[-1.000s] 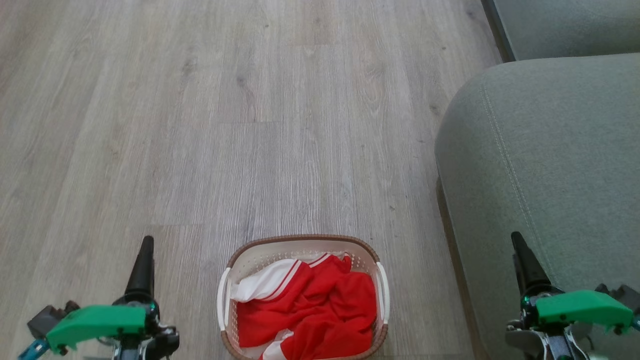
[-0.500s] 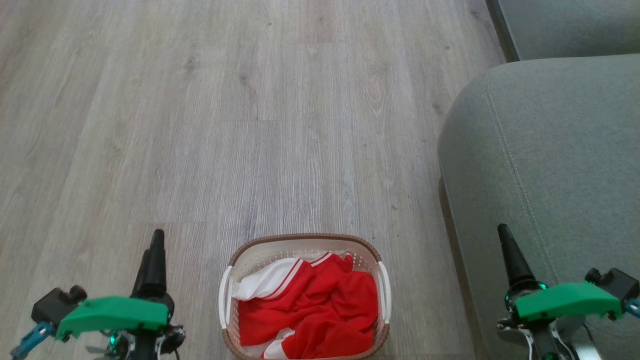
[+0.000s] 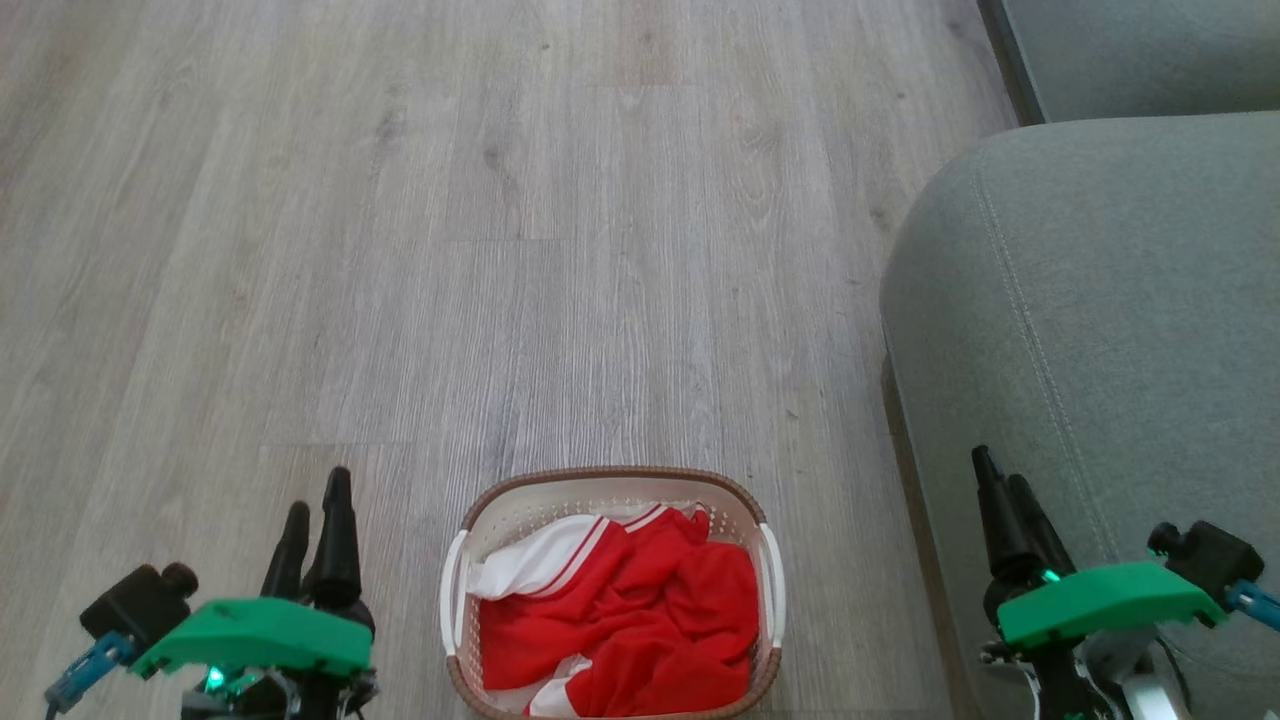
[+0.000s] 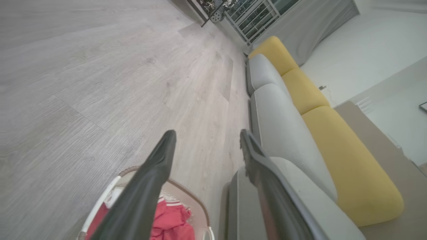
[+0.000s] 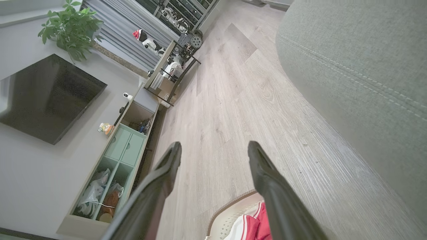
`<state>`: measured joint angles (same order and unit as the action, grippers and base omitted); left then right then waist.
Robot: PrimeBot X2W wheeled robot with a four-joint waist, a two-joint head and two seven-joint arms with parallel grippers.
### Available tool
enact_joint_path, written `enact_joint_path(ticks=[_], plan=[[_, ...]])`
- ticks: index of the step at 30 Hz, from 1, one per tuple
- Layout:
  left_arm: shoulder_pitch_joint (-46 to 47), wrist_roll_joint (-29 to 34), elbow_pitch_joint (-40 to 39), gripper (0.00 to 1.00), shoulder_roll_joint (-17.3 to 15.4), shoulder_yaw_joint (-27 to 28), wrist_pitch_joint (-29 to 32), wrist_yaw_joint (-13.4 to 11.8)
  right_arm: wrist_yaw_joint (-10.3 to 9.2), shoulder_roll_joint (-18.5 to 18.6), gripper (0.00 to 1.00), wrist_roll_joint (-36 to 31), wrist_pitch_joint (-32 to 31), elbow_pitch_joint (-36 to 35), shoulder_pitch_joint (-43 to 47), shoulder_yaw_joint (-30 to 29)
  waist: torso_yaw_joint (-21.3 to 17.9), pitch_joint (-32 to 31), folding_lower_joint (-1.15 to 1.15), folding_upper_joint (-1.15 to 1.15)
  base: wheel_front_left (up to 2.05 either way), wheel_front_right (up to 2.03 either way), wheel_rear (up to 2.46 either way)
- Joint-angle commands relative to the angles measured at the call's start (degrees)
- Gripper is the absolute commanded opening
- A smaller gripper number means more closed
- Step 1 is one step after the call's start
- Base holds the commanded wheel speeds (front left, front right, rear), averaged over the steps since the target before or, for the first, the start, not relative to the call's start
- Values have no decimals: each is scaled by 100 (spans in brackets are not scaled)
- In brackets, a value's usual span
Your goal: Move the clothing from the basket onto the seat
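Red clothing (image 3: 640,620) with white panels and striped trim lies crumpled in the white basket (image 3: 610,488) with a brown rim, on the floor at the bottom centre of the head view. The grey-green seat (image 3: 1120,300) fills the right side. My left gripper (image 3: 318,500) hovers open, left of the basket, nothing between its fingers. My right gripper (image 3: 1000,475) is open above the seat's front edge, right of the basket. In the left wrist view the basket (image 4: 110,190) and clothing (image 4: 170,220) show beneath the gripper (image 4: 206,136). The right wrist view catches the basket's rim (image 5: 230,206) and clothing (image 5: 257,223) between the fingers (image 5: 213,150).
Pale wood-plank floor (image 3: 450,250) stretches ahead and to the left. A second sofa cushion (image 3: 1150,50) sits at the far right top. Yellow back cushions (image 4: 340,150) line the sofa. A TV (image 5: 43,96) and green cabinet (image 5: 116,156) stand along the wall.
Both grippers have turned at the wrist and shifted slightly inward toward the basket, so both fingers of each now show. The basket and clothing have not moved.
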<state>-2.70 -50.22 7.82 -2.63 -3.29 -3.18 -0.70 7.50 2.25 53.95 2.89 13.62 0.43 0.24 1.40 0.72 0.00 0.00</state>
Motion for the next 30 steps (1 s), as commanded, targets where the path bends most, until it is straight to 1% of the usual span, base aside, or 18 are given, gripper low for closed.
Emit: enact_joint_path(ticks=[1, 18, 30], plan=[[110, 216, -246, 100, -111, 36, -72, -66, 0, 46, 100, -201, 92, -259, -291, 92, 4, -1, 0, 0, 0, 0, 0], [-61, 1440, -358, 100, -315, -321, -357, -429, -1, 50, 100, -1434, 379, -330, -280, 323, 69, -59, 0, 0, 0, 0, 0], [-157, 2237, -382, 100, -425, -491, -558, -610, -1, 53, 100, -2278, 582, -307, -275, 446, 96, -98, 0, 0, 0, 0, 0]])
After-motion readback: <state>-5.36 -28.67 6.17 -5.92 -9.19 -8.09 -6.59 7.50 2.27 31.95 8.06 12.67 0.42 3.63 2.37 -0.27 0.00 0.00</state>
